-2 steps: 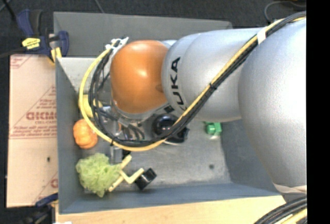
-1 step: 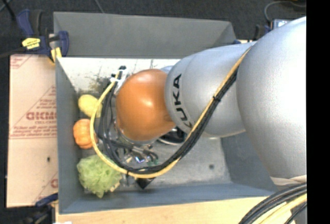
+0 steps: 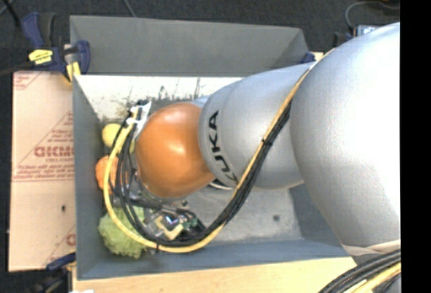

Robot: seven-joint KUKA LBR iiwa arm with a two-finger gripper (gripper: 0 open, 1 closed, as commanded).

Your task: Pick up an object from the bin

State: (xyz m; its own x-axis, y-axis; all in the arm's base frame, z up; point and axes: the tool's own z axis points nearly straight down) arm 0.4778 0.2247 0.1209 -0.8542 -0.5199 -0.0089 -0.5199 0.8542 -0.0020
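At bin's [image 3: 182,46] left side, gripper [image 3: 160,219] sits by green fuzzy lump [image 3: 120,238]; open/shut can't tell; cables [image 3: 250,162] could snag it.

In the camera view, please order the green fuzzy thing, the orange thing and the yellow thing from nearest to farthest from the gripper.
1. Green fuzzy thing, lower left corner, beside the gripper.
2. Orange thing, left wall, higher up.
3. Yellow thing, left wall, highest.
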